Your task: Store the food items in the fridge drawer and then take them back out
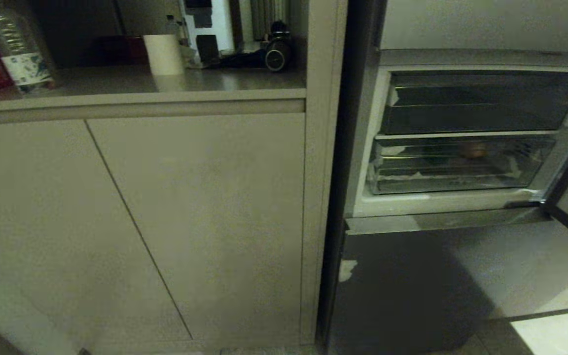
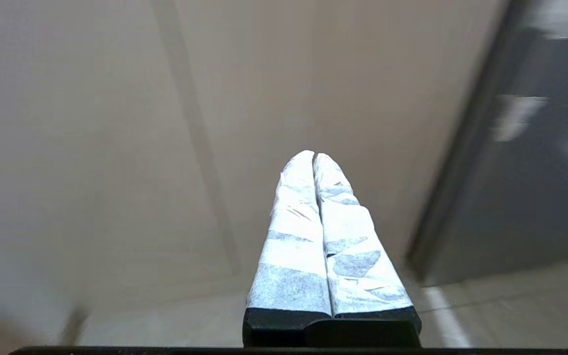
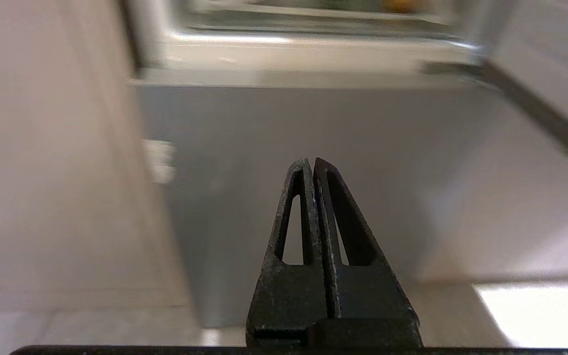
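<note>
Left gripper (image 2: 313,157) has its white-taped fingers (image 2: 291,246) pressed together, nothing between them, touching nothing; it points at the beige cabinet doors (image 2: 91,148) low near the floor. Right gripper (image 3: 312,161) is bare black, fingers (image 3: 289,276) together too, empty, in free air in front of the grey lower fridge door (image 3: 284,187). Neither arm shows in head view.

Head view gives the whole layout: open fridge compartment on the right, darker smoky bin (image 1: 476,106) on top, clear fridge drawer (image 1: 456,170) under it, pushed in, white tape scraps at its front corners. The orange-brown fruit (image 1: 472,149) sits inside the drawer toward the back, dim through the clear wall. Counter (image 1: 165,81) on the left carries a water bottle (image 1: 17,49), a white cup (image 1: 164,53), and dark clutter behind.

Right wrist view catches only the drawer's front edge and a blurred orange spot of the fruit (image 3: 396,6) at the frame edge, plus the fridge sill. Left wrist view shows none of the drawer, just cabinet doors, the seam between them, and a strip of grey fridge door (image 2: 525,172)
</note>
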You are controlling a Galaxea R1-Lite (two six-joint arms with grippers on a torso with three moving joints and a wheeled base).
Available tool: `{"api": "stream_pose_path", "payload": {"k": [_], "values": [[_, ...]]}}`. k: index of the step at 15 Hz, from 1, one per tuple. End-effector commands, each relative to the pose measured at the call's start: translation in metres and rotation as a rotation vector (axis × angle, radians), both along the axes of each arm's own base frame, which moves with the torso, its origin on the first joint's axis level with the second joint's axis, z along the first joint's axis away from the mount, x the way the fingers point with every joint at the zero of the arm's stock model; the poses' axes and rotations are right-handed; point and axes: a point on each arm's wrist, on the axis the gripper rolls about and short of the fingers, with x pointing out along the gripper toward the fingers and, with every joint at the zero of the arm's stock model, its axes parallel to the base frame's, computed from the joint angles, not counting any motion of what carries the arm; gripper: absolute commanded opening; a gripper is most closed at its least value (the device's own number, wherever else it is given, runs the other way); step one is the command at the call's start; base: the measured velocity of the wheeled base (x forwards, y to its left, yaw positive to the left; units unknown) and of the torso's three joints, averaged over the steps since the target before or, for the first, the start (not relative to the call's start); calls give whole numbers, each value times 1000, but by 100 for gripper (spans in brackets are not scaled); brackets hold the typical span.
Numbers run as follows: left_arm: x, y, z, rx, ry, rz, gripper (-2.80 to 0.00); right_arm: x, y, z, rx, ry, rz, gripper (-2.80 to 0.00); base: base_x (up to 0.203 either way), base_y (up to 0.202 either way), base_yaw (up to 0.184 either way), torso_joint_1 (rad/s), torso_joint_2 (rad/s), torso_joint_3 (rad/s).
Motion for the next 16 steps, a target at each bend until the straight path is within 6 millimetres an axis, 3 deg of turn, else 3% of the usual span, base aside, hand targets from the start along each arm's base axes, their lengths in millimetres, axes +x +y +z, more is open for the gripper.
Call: {"api": "stream_pose_path", "payload": {"k": [1, 3, 10, 13, 16], "values": [[0, 0, 0, 0, 0, 0, -280, 2, 0, -8, 0, 30, 0, -280, -1, -7, 171, 1, -1, 2], [0, 0, 0, 0, 1, 0, -280, 2, 0, -8, 0, 29, 2, -280, 3, -5, 116, 0, 2, 2], [0, 0, 0, 0, 1, 0, -280, 2, 0, -4, -10, 27, -4, -280, 0, 0, 0, 0, 0, 0], [0, 0, 0, 0, 0, 0, -280, 13, 0, 22, 36, 124, 7, -280, 0, 0, 0, 0, 0, 0], [0, 0, 0, 0, 1, 0, -280, 48, 1, 62, 110, 266, 65, -280, 0, 0, 0, 0, 0, 0]]}}
